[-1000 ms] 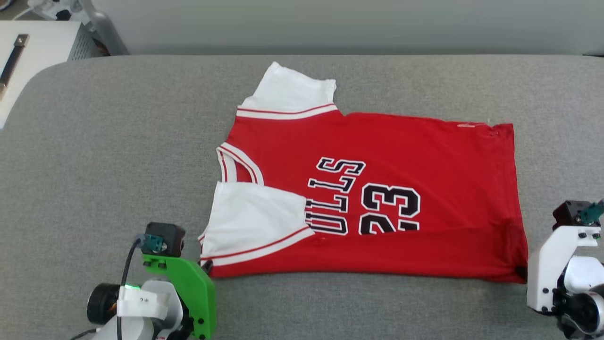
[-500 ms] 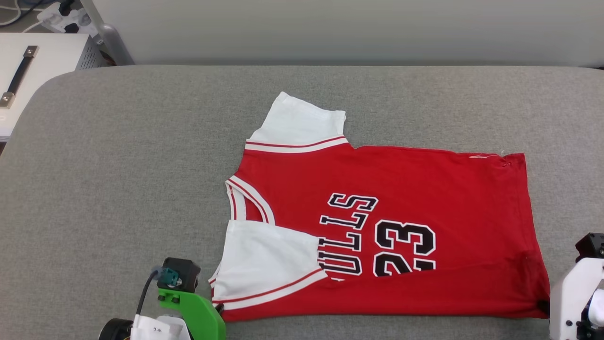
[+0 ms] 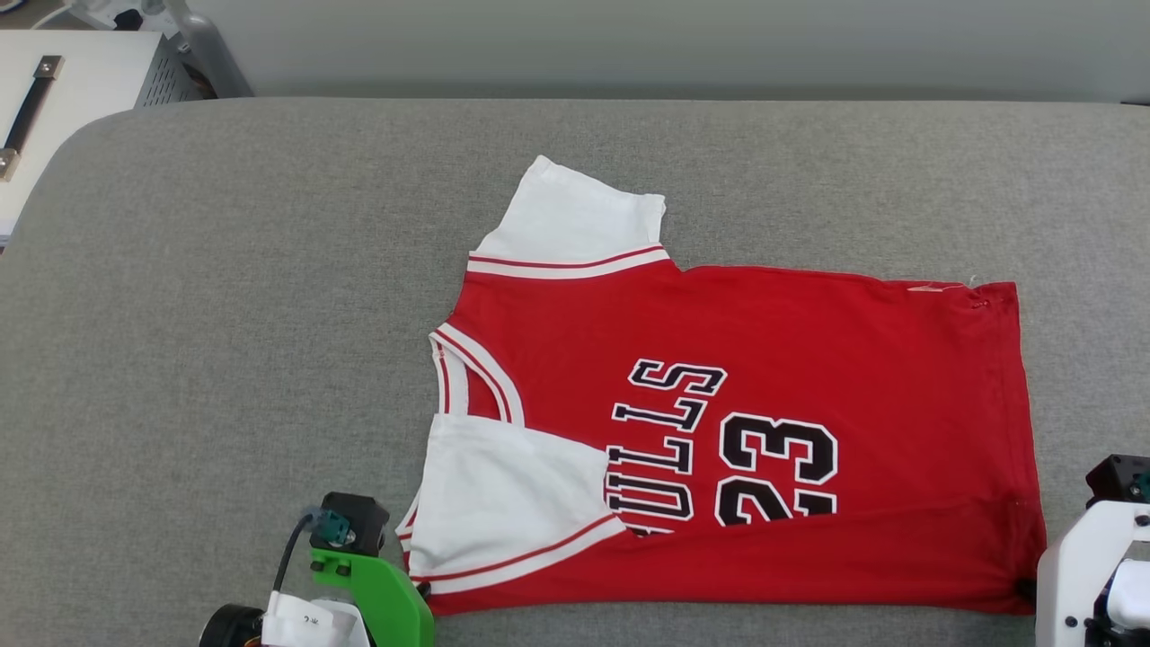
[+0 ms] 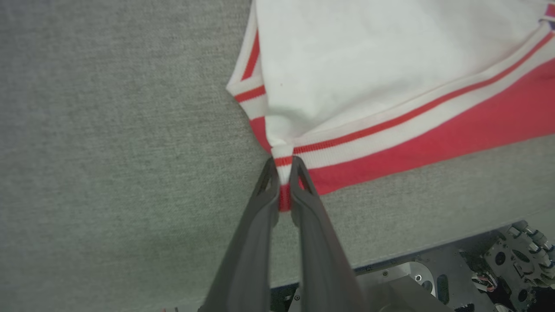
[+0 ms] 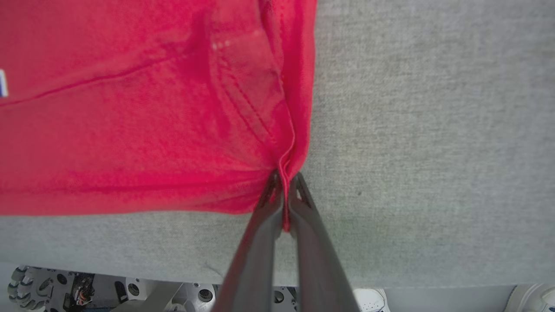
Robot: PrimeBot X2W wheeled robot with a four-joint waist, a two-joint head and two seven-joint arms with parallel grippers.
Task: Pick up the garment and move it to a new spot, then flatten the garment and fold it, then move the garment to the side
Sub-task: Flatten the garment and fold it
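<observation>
The garment (image 3: 773, 332), a red T-shirt with white sleeves and black-white lettering, lies sideways on the grey table, neck to the left and hem to the right. Its near sleeve is folded in over the chest. A near strip is turned up over the lower lettering. My left gripper (image 3: 420, 589) is at the near-left corner. In the left wrist view the left gripper (image 4: 284, 184) is shut on the striped trim of the garment (image 4: 390, 78). My right gripper (image 3: 1024, 589) is at the near-right corner. In the right wrist view the right gripper (image 5: 284, 195) is shut on the hem corner of the garment (image 5: 130, 108).
The grey padded table (image 3: 225, 314) has bare cloth to the left of and behind the garment. A white cabinet (image 3: 81, 72) with a dark handle stands past the far-left corner. The table's near edge (image 4: 412, 255) lies just behind both grippers, with the robot's base below it.
The head view has shifted. Against the table's back edge, the garment has slid a little toward the near edge, with both grippers still shut on its near corners.
</observation>
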